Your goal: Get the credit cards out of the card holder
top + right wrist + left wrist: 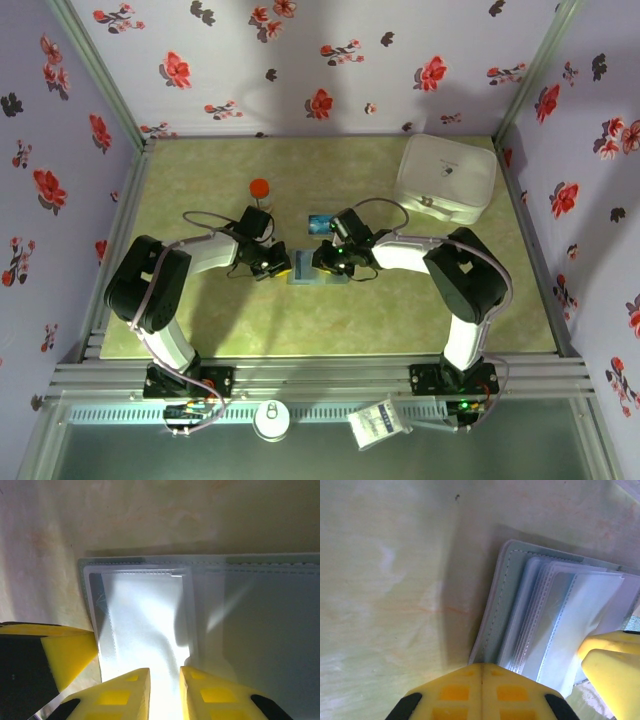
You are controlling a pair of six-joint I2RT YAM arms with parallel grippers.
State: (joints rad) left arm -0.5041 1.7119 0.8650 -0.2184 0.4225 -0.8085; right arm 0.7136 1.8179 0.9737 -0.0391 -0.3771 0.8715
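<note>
Plainly, flowered walls [320, 60] enclose the green tabletop [330, 170] under the card holder [305, 276].

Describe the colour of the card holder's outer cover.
Pale grey-blue, with a stitched edge. The card holder shows this best in the left wrist view.

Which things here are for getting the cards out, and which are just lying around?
For the job:
- card holder, lying open between the two hands
- blue card, on the table just beyond the holder
- left hand
- right hand

Just lying about:
- orange-capped bottle
- white lidded container
</note>
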